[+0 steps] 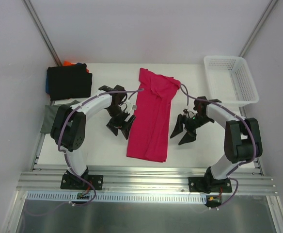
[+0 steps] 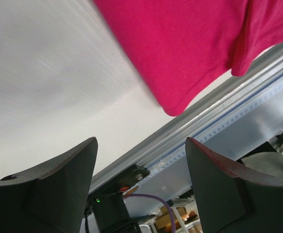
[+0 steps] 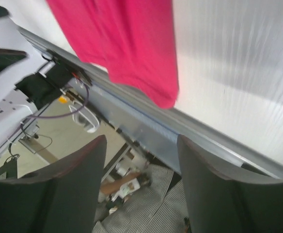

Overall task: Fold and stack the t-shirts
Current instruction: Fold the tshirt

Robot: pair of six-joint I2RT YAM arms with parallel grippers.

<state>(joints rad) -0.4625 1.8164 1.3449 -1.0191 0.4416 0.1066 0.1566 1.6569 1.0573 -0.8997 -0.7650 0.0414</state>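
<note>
Right now my left gripper [image 1: 120,125] and right gripper [image 1: 182,132] hang with jaws spread and empty on either side of the crimson-pink t-shirt [image 1: 150,119], which lies as a long strip mid-table, so uneven pinches at its hem could skew the next fold.

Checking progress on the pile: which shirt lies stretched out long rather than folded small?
The crimson-pink t-shirt, a long strip lying in the middle. The black t-shirt at far left is folded into a compact square.
</note>
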